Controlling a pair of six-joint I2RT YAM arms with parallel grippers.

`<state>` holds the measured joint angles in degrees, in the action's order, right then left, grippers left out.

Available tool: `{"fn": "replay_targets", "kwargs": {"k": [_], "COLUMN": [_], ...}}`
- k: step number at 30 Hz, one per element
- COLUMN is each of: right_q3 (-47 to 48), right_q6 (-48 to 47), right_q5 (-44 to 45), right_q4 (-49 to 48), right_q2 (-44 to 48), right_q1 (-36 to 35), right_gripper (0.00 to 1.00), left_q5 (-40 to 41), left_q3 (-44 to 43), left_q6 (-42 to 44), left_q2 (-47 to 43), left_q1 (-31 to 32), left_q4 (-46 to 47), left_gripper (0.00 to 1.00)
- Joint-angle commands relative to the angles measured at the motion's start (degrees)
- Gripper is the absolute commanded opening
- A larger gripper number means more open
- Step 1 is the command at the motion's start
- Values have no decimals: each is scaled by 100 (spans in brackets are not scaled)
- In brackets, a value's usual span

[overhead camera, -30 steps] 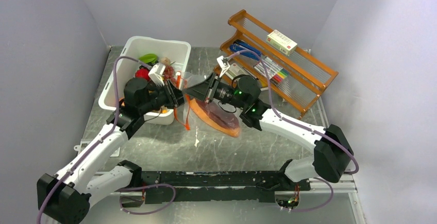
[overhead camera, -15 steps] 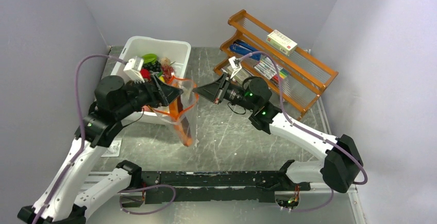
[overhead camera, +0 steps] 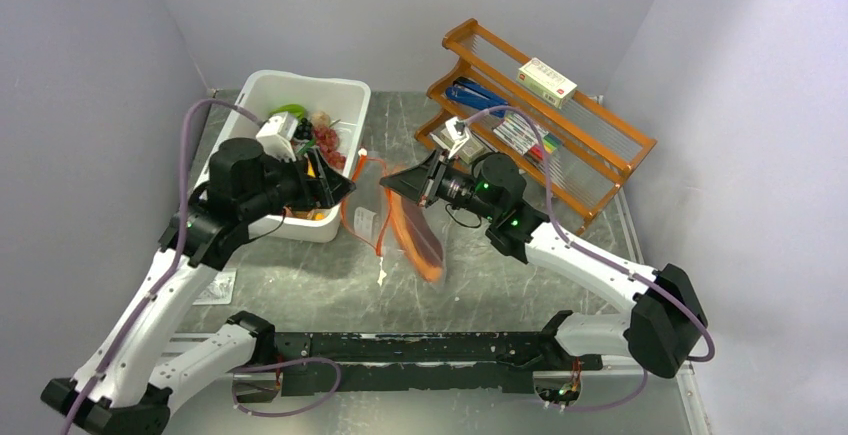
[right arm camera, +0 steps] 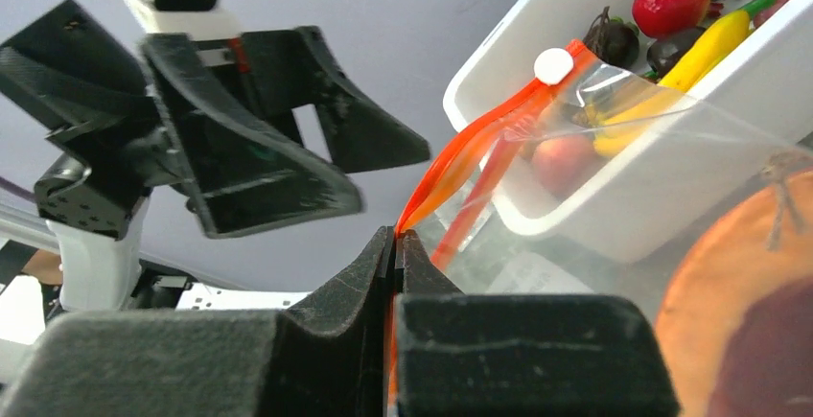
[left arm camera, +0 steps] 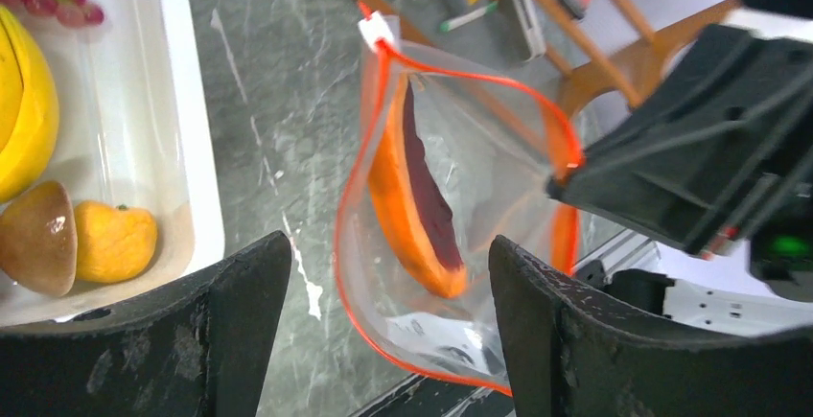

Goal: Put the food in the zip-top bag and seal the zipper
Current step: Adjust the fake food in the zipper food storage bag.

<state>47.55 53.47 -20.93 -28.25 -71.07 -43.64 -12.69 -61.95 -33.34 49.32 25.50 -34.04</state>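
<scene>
— Grey marbled table (overhead camera: 480, 285); at the left a white bin (overhead camera: 300, 80) holds loose food (overhead camera: 322, 138), and the left gripper (overhead camera: 340, 184) beside it gapes wide, empty.
— And the zip-top bag (left arm camera: 479, 149)?
— Hanging mid-scene, limp and probably slippery, with the slab (left arm camera: 422, 206) inside. The right gripper (right arm camera: 396, 244) pinches its zipper (right arm camera: 476, 141) tight. That stiffer strip is the place to grip, I'd say.

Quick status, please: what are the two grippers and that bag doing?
Left gripper open, empty. Right gripper shut on zip-top bag rim; bag hangs, zipper open. Slab inside; bananas in white bin. Nothing blocking the mouth.
</scene>
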Motion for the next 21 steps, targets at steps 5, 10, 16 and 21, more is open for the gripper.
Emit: {"fn": "replay_targets", "kwargs": {"k": [5,10,16,21], "right_q3": [-40,-42,285,1039], "right_q6": [-159,-368,-1172,-1874], "right_q5": [84,307,1278,2725], "right_q4": [-17,446,1972,3558], "right_q2": [302,278,328,408], "right_q1": [25,28,35,39], "right_gripper": [0,0,0,0], "left_q5": [392,-295,-380,-437], "left_q3": [498,759,475,-261], "left_q6": [288,224,299,517], "left_q2": [546,876,1266,1713], "left_q1": [34,34,33,34], "left_q4": [293,963,1329,1349], "left_gripper": [74,51,7,7]}}
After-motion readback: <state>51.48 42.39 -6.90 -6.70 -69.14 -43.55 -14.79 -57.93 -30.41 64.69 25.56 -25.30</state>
